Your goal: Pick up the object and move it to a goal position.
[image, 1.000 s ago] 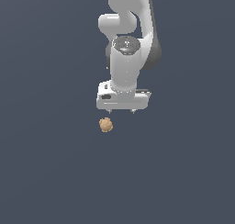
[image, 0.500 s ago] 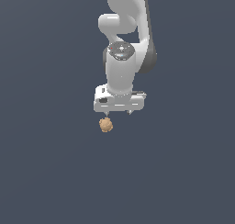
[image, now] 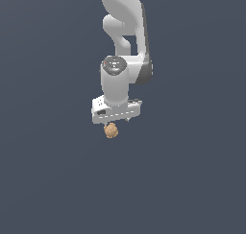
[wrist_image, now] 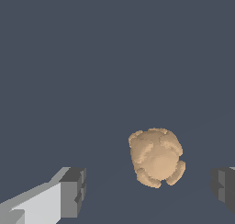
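The object (image: 111, 130) is a small tan-orange bumpy ball lying on the dark grey floor, just below the white hand of the arm in the exterior view. In the wrist view the object (wrist_image: 156, 157) sits between the two dark fingertips (wrist_image: 73, 192), nearer to one of them and touching neither. My gripper (wrist_image: 149, 188) is open and hangs directly over the ball; in the exterior view the gripper (image: 116, 122) has its fingers mostly hidden behind the hand.
Plain dark grey floor (image: 53, 180) surrounds the ball on all sides. The white arm (image: 126, 41) rises behind the hand toward the top of the exterior view.
The hand has moved toward the exterior view's left and come down, so it now sits right over the ball. The ball has not moved.
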Available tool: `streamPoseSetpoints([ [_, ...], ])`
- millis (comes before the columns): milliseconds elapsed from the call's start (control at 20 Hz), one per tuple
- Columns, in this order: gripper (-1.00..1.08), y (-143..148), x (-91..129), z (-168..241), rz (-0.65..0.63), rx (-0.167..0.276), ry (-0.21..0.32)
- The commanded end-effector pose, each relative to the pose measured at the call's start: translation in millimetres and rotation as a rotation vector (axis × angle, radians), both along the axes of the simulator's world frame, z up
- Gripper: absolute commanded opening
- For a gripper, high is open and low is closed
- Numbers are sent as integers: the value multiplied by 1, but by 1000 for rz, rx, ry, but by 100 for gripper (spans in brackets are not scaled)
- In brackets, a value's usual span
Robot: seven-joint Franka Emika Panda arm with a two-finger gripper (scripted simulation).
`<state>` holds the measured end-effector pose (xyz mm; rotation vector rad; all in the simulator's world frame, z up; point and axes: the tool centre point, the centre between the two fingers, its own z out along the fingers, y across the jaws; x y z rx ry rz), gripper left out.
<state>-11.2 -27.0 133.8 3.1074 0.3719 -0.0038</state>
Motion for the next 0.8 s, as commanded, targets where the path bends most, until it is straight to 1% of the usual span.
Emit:
streamPoseSetpoints([
  [0,100,-9,-3,-11,45,3,0],
  [350,100,-28,-9,-33,138,9,1],
  [750,100,-37,-13,-44,185,12,0],
])
